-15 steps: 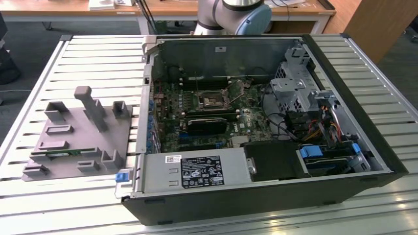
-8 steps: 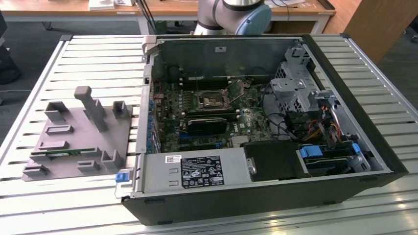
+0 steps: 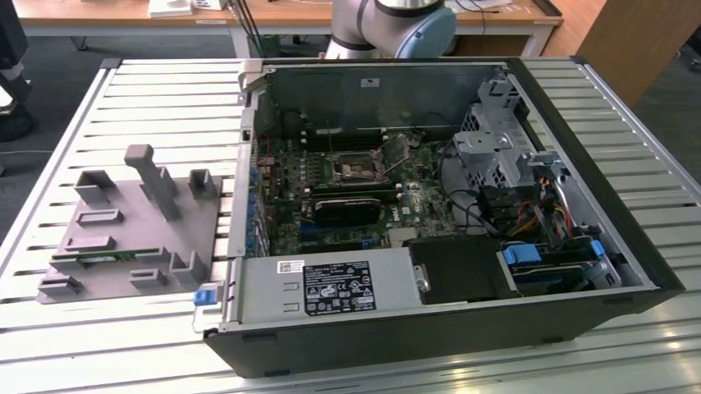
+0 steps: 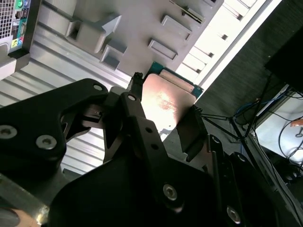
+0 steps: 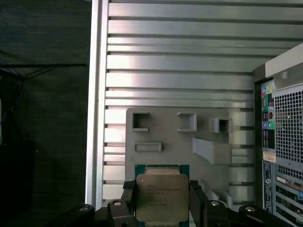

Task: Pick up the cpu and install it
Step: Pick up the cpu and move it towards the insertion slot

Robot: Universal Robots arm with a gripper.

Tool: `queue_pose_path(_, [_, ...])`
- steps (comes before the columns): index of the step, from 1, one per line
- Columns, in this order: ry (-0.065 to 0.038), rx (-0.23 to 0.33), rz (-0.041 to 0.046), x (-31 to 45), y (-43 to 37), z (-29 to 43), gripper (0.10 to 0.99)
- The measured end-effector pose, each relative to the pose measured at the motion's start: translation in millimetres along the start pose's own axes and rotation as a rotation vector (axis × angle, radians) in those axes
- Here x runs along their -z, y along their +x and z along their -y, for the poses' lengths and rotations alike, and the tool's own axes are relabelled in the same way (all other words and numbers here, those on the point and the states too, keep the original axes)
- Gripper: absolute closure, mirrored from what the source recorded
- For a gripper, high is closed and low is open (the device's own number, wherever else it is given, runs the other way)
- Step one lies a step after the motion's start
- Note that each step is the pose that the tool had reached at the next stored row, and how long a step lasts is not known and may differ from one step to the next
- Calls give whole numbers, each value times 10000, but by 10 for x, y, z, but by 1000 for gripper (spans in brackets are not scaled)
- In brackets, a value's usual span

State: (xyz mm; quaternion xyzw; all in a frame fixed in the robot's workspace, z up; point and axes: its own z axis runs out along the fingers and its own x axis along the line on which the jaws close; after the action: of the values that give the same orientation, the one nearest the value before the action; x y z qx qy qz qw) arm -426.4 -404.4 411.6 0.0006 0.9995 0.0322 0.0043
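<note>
The cpu (image 5: 162, 196) is a flat square chip with a shiny metal top and a green rim. It sits between the two black fingers of my gripper (image 5: 162, 204), which is shut on its opposite edges. In the second wrist view the cpu (image 4: 165, 100) catches a warm reflection, with my gripper (image 4: 163, 116) clamped on it. It hangs above the grey fixture plate (image 5: 175, 137), near the plate's edge. In the exterior view the open computer case (image 3: 570, 197) shows the motherboard with its cpu socket (image 3: 356, 170) uncovered.
The grey fixture plate (image 3: 131, 222) with raised holders lies on the slatted metal table (image 3: 164, 90), on the exterior view's left of the case. A green memory stick (image 3: 98, 257) rests in it. The case's rear panel (image 5: 284, 142) stands beside the plate. The arm's base (image 3: 395, 25) rises behind the case.
</note>
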Motion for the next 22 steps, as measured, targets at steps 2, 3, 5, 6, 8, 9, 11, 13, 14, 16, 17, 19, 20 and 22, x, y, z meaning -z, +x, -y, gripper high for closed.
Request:
queue_pose_path(2, [-1, 1, 2, -1, -27, 0, 545])
queue_pose_path(3, [-1, 1, 1, -1, -39, 0, 545])
queue_pose_path(5, [0, 0, 2, -1, -64, 0, 545])
queue_pose_path(6, [0, 0, 1, -1, -91, 0, 545])
queue_pose_path(8, [-1, 0, 2, -3, -259, 0, 545])
queue_pose_path(9, [-1, 0, 2, -3, -276, 0, 545])
queue_pose_path(11, [0, 0, 1, -3, -306, 0, 545])
queue_pose_path(13, [0, 0, 1, -3, -336, 0, 545])
queue_pose_path(14, [-1, 0, 1, -4, -352, 0, 545])
queue_pose_path(16, [-1, 0, 2, -4, -379, 0, 545])
queue_pose_path(17, [0, 0, 1, -4, -392, 0, 545])
queue_pose_path(19, [0, 0, 1, -4, -423, 0, 545])
queue_pose_path(20, [-1, 1, 2, -5, -439, 0, 545])
queue_pose_path(22, [-1, 1, 1, -5, -466, 0, 545])
